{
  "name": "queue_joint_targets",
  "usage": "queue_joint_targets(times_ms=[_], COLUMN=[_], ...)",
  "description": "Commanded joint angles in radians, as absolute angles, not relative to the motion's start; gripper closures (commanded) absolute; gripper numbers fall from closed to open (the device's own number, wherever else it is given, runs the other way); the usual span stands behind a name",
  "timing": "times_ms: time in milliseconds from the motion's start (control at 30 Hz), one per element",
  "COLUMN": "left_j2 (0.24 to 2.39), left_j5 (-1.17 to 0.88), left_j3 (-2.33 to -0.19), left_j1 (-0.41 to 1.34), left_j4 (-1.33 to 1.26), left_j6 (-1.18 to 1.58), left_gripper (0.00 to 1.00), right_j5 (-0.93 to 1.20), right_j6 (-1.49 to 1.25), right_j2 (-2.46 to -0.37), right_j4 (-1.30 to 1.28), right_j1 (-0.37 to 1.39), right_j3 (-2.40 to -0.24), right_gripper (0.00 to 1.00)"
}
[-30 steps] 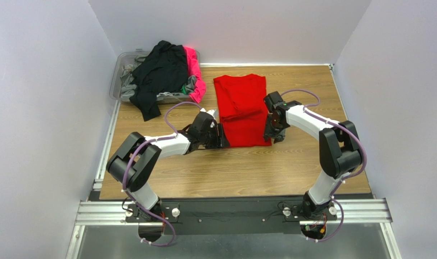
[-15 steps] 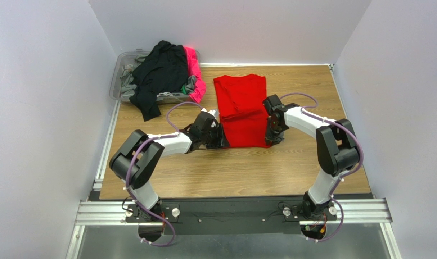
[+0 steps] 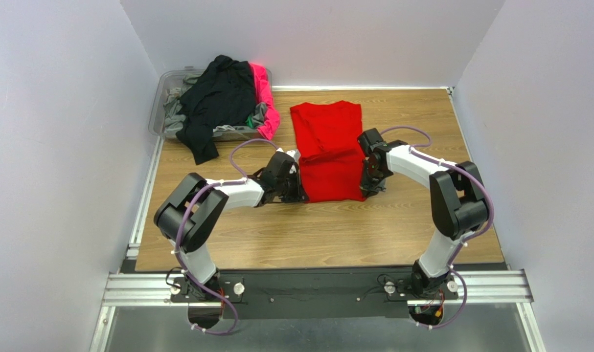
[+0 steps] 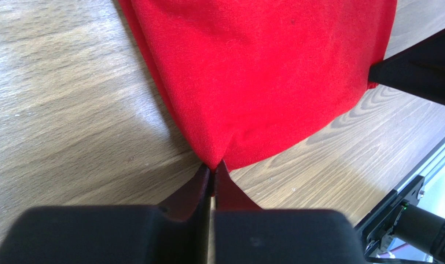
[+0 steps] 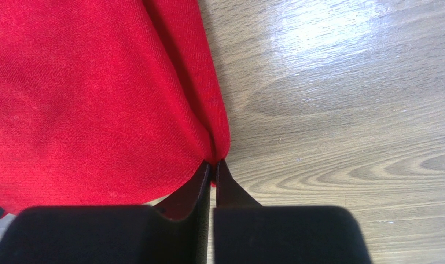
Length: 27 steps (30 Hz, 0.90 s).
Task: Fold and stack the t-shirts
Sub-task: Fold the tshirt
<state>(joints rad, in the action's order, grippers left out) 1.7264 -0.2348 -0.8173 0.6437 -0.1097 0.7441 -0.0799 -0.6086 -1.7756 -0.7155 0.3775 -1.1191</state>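
Pinching near corners of the red t-shirt (image 3: 328, 147), left end effector (image 4: 212, 168) and right end effector (image 5: 212, 165) sit clamped on cloth in wrist views; only overhead shows it spread midway across the surface (image 3: 278, 235).

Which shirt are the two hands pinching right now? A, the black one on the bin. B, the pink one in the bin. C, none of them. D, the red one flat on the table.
D: in the wrist views the left hand and right hand are each shut on a near corner of the red t-shirt.
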Motion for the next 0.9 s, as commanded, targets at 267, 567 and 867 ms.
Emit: queue_joint_targets(times_ms=[267,567,867], left_j2=[1.715,1.64,1.555], left_j5=[-0.176,-0.124,-0.084], left_j3=[-0.856,-0.851,-0.887], left_j1=[0.655,0.66,0.704], left_j4=[-0.002,0.09,0.146], left_j6=[0.686,0.706,0.744], left_gripper=[1.0,1.0,1.0], right_j5=[-0.055,-0.109,-0.061], right_j6=[-0.591,-0.551,-0.543], right_j2=[-1.749,-1.687,-1.603], right_j4=[-0.729,-0.764,-0.791], right_j1=[0.37,0.368,0.368], right_j3=[-1.129,-1.127,-1.12], right_gripper=[0.99,0.99,0.99])
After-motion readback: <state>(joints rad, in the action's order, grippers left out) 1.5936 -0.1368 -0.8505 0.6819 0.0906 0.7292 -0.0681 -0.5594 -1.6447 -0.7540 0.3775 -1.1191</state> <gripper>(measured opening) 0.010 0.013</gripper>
